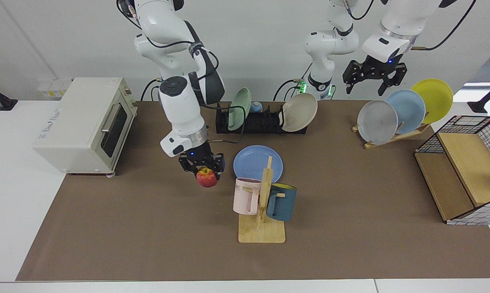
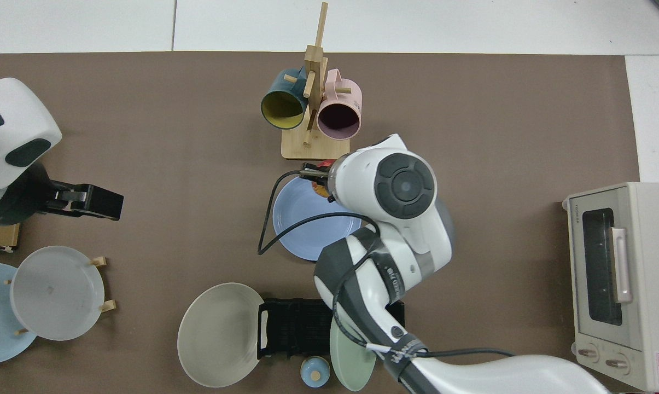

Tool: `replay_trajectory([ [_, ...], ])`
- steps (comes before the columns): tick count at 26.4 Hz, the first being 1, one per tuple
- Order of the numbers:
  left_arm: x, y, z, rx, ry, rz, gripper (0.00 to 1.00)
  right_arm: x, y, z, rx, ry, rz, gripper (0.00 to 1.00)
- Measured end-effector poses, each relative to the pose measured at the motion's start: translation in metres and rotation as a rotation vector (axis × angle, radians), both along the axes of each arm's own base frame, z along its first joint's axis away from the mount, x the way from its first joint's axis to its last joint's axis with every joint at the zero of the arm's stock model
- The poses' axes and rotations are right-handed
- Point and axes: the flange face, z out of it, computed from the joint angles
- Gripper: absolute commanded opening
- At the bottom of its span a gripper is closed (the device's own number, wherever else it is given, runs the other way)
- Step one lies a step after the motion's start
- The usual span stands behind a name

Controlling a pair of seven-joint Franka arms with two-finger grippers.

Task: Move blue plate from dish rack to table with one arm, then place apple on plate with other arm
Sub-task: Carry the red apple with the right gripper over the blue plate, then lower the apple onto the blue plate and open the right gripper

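At a table (image 1: 350,244) covered by a brown mat, the right gripper (image 1: 203,167) holds the apple (image 1: 207,178) in the air, its two fingers closed on the fruit's upper half. The apple hangs clear of the mat, just beside the near rim of the blue plate (image 1: 253,162) in the facing view. From above, the same gripper (image 2: 314,176) sits at the plate's (image 2: 302,230) edge nearest the mug tree, and only a sliver of the apple (image 2: 321,189) shows past the arm's white wrist.

The blue plate lies flat on the mat, in front of the dish rack (image 1: 265,122) and apart from it, with the wooden mug tree (image 1: 263,203) (a pink mug (image 1: 245,196) and a dark teal mug (image 1: 281,202) hang from its pegs) standing between the plate and the camera. The black rack holds a sage-green plate (image 1: 238,109) upright in its slots, and a beige plate (image 1: 299,112) leans at its other end.

The left gripper (image 1: 374,79) waits high above the table's far side, its fingers spread open and holding nothing, above a slanted wooden stand (image 1: 395,136) carrying a grey plate (image 1: 377,121), a pale blue plate (image 1: 407,110) and a yellow plate (image 1: 436,99). A cream toaster oven (image 1: 82,124) stands at the mat's other end, to the left of the right arm in the facing view.
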Motion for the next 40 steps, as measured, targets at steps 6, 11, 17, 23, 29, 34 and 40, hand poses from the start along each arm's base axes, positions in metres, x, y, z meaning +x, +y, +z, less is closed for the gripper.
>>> replay_trajectory([
  [6,0.000,0.000,0.000,0.000,0.000,0.000,1.00,-0.022,0.047,-0.037,-0.011,0.002,0.034,0.00],
  [11,0.000,0.000,0.000,0.000,0.000,0.000,1.00,-0.027,0.055,-0.057,-0.027,0.024,0.049,0.00],
  [17,0.000,0.000,0.000,0.000,0.000,0.000,1.00,-0.037,0.054,-0.079,-0.053,0.058,0.057,0.00],
  [23,0.000,0.000,0.000,0.000,0.000,0.000,1.00,-0.046,0.047,-0.099,-0.081,0.093,0.057,0.00],
  [29,0.000,0.000,0.000,0.000,0.000,0.000,1.00,-0.045,0.044,-0.100,-0.083,0.094,0.053,0.16],
  [34,0.000,0.000,0.000,0.001,0.000,0.000,1.00,-0.042,0.039,-0.100,-0.085,0.093,0.045,1.00],
  [40,0.000,0.000,0.000,0.001,0.000,0.000,1.00,-0.038,0.035,-0.099,-0.083,0.091,0.029,1.00],
])
